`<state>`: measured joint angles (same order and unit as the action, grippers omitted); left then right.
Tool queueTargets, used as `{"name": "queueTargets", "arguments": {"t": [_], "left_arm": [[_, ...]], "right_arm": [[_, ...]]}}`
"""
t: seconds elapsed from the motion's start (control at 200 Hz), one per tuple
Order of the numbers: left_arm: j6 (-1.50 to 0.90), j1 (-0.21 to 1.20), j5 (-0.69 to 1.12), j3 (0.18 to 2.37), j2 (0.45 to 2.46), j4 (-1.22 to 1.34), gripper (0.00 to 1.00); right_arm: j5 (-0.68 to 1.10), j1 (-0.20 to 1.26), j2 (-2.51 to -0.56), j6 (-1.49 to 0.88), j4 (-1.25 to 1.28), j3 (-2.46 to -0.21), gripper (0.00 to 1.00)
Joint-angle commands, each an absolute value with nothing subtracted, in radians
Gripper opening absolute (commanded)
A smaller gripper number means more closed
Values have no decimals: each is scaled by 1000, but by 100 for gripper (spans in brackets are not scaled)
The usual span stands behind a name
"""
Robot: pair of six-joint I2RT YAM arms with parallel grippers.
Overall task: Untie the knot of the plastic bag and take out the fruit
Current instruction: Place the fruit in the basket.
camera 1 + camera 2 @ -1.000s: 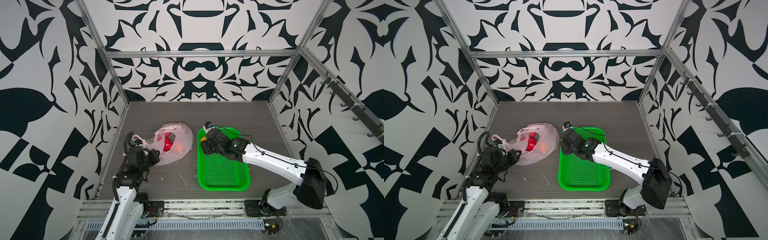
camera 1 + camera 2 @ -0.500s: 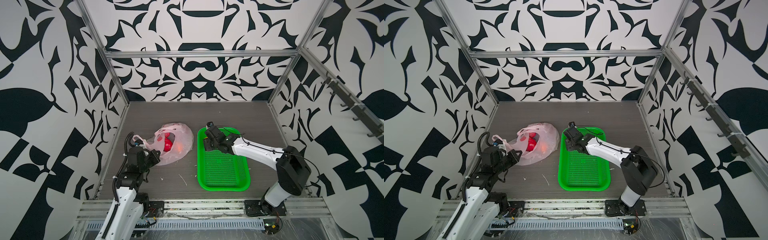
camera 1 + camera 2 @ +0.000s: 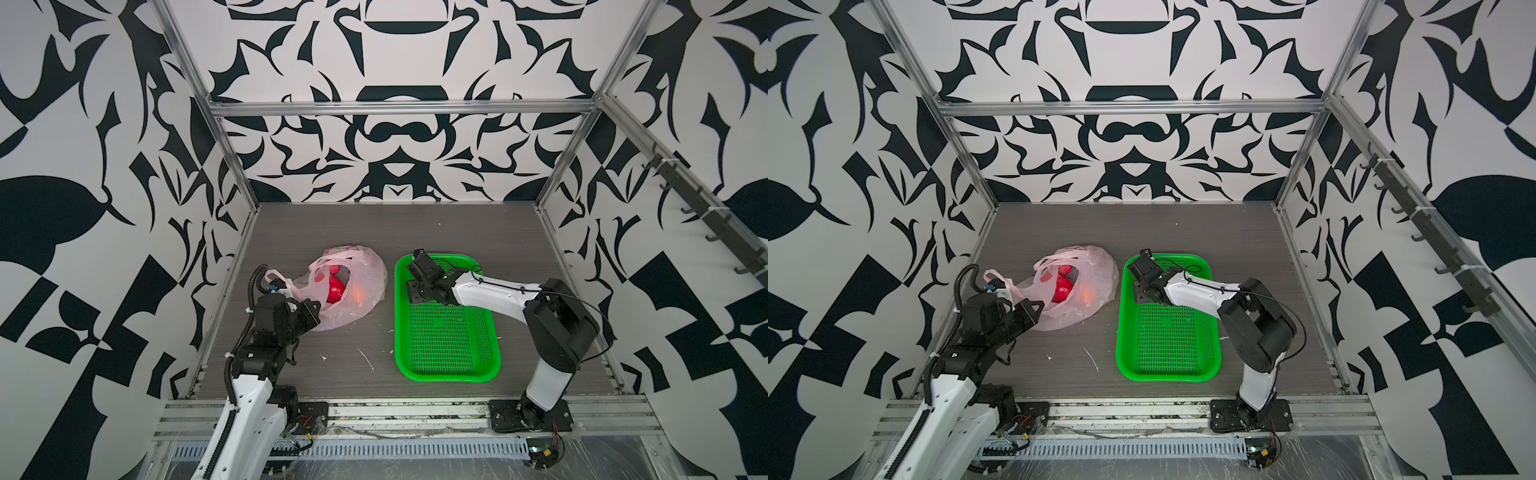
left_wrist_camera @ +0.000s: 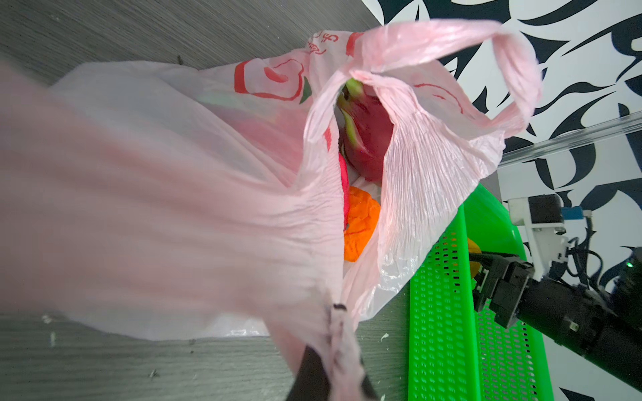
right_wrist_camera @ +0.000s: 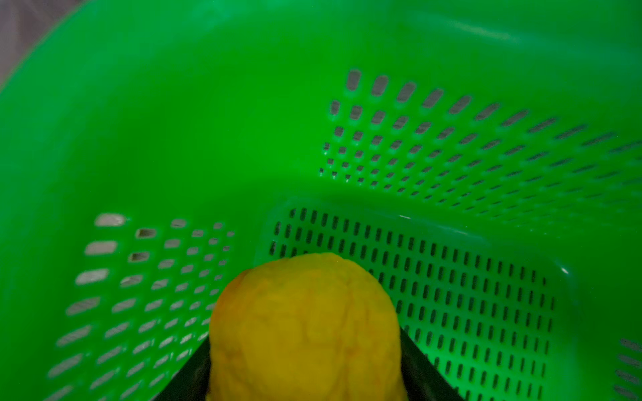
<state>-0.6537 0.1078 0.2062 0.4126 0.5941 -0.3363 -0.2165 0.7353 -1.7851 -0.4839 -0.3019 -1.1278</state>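
Note:
The pale-pink plastic bag (image 3: 361, 307) (image 3: 1096, 266) lies on the table, left of the green basket, with its mouth gaping. No knot is in view, and one loop handle (image 4: 514, 69) hangs loose. Inside the bag I see a magenta dragon fruit (image 4: 368, 139), an orange fruit (image 4: 361, 222) and a red fruit (image 3: 336, 289). My left gripper (image 3: 313, 309) (image 3: 1036, 309) (image 4: 333, 375) is shut on the bag's near edge, pulling the plastic taut. My right gripper (image 3: 411, 284) (image 3: 1137, 291) (image 5: 305, 364) is shut on the yellow fruit (image 5: 305, 323), low inside the basket's far left corner.
The green perforated basket (image 3: 449, 376) (image 3: 1167, 376) (image 4: 441, 312) (image 5: 173, 139) holds only the gripped fruit. Small white scraps (image 3: 368, 359) lie on the grey table between bag and basket. Patterned walls and aluminium posts close in the left, right and back.
The right arm's elbow has folded up and back toward its base, while its gripper with the yellow fruit stays at the basket's far left corner. The left arm and bag have not moved.

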Motion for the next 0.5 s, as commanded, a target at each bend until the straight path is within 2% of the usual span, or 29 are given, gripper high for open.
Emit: {"name": "queueTargets", "arguments": {"t": [0.0, 0.26, 0.495], "left_arm": [[-638, 111, 215, 413, 580, -374, 0], [-634, 112, 209, 419, 563, -393, 0], [-631, 112, 206, 413, 552, -400, 0]], "right_arm": [[-217, 729, -1778, -498, -282, -1152, 39], [-212, 719, -1801, -504, -282, -1153, 52], [-212, 719, -1804, -505, -280, -1153, 59]]}}
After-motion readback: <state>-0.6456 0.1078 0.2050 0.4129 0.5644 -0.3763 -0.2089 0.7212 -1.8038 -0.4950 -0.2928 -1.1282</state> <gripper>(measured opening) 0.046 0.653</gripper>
